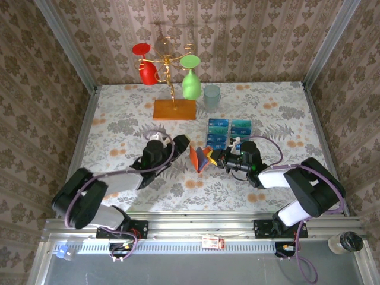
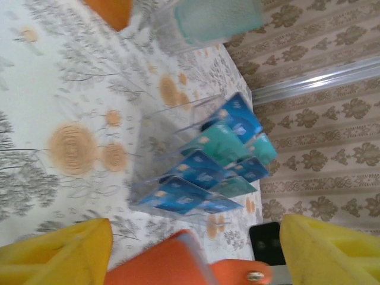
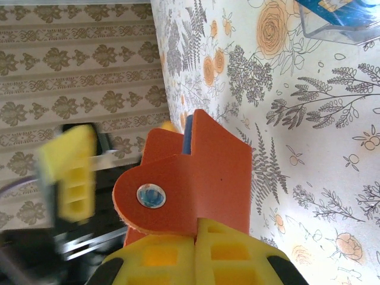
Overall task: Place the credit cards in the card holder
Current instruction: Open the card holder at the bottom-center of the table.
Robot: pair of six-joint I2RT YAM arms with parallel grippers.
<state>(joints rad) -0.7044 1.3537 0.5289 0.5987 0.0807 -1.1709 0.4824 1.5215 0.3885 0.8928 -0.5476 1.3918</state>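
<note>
Orange-red card holder (image 1: 197, 159) standing on edge, right fingers (image 3: 221, 252) pinching it, left fingers (image 2: 332, 249) spread wide beside it

Upright orange card holder (image 1: 195, 159) near blue cards (image 1: 230, 132)

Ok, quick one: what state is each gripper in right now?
Left gripper: open, its fingers spread wide on either side of the card holder.
Right gripper: shut on the card holder.
</note>
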